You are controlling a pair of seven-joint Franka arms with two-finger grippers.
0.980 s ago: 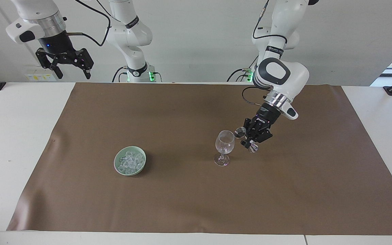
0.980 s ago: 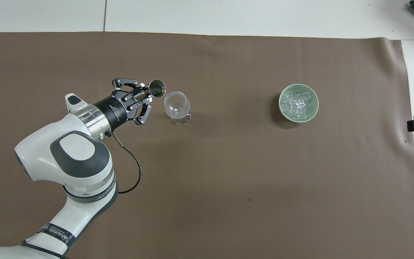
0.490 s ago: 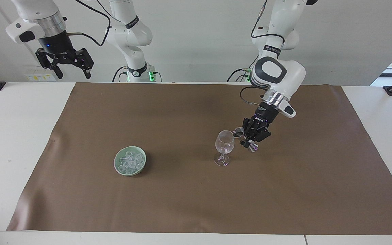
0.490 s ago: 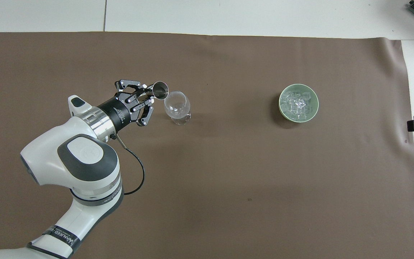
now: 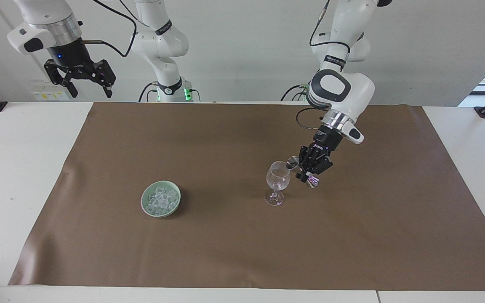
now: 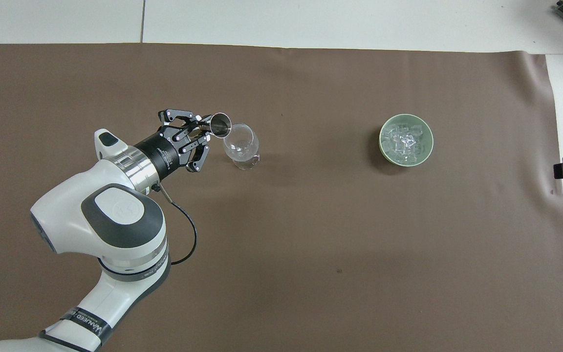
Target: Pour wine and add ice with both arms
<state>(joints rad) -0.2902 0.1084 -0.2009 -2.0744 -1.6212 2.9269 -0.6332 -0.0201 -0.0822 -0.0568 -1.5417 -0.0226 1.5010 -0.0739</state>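
— Two arms were in our frames. What did we make of the left gripper (image 5: 307, 171)?

— We saw it clamped tight on a small steel jigger (image 6: 220, 123), tilted so that the cup's mouth leaned against the rim of the stemmed wine glass (image 5: 278, 182). In the overhead view the jigger's rim overlapped the glass's rim (image 6: 240, 138).

— Was anything running out of it?

— We could not tell; the glass looked clear, and any liquid was too faint for us to make out.

— And the glass itself?

— We found it upright on the brown mat (image 5: 242, 235), toward the left arm's end of the table.

— Where did we place the ice (image 5: 161, 200)?

— We saw it heaped as clear cubes in the pale green bowl (image 6: 385, 146), which stood on the mat toward the right arm's end, well apart from the glass and about as far from the robots as it.

— What of the right gripper (image 5: 88, 86)?

— We saw it waiting high over the white table's edge (image 5: 23, 126) at its own end, jaws spread wide and holding nothing. In the overhead view we could not see it.
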